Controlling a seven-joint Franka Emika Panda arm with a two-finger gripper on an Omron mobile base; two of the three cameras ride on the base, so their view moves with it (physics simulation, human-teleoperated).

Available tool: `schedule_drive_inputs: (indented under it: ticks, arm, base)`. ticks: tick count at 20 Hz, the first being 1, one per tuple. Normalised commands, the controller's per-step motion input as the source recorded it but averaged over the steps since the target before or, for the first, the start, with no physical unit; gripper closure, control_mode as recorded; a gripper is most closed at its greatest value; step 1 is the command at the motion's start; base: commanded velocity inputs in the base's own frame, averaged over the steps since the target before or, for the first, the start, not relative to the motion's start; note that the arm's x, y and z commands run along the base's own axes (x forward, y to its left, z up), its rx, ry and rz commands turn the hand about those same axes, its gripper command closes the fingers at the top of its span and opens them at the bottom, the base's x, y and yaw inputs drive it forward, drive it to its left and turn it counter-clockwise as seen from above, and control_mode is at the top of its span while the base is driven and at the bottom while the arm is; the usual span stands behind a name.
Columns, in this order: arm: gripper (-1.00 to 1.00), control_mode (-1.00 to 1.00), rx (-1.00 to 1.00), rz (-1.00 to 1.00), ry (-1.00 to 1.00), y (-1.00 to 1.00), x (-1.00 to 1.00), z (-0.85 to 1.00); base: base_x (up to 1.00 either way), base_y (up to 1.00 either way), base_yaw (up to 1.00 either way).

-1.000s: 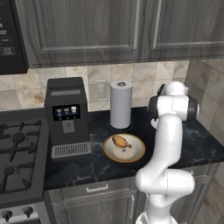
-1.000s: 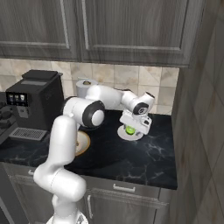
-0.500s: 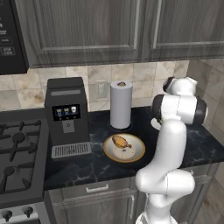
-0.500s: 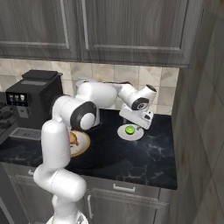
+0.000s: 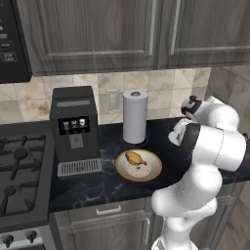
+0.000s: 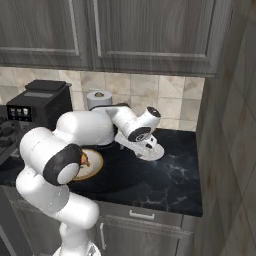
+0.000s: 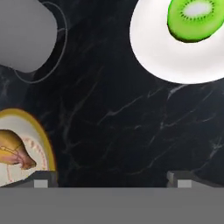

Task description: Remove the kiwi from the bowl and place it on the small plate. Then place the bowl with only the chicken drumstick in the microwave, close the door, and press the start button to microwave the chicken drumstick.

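While the tool (image 7: 109,178) hangs wide open w/ nothing held over bare black table (image 7: 118,118), the kiwi (image 7: 195,18) lies cut face up on the small white plate (image 7: 170,52): bright green flesh, pale centre, ring of tiny dark seeds. Plate sits apart from the bowl (image 5: 138,165), which is cream inside w/ golden rim and holds the glossy brown drumstick (image 5: 134,158). Bowl is just in front of the paper towel roll (image 5: 135,117), right of the coffee machine (image 5: 74,131).
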Motion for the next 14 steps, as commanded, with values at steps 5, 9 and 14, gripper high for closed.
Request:
schedule_drive_inputs:
  ticks: [5, 9, 14]
  arm:
    - [-1.0, -1.0, 0.0, 0.0, -0.09, 0.93, -0.96, 0.0]
    - [-1.0, -1.0, 0.0, 0.0, 0.0, 0.93, -0.62, 0.0]
    - [-1.0, -1.0, 0.0, 0.02, 0.0, 0.36, -0.45, 0.0]
  base:
    - [0.0, 0.0, 0.0]
    - [0.0, 0.0, 0.0]
    - [0.0, 0.0, 0.0]
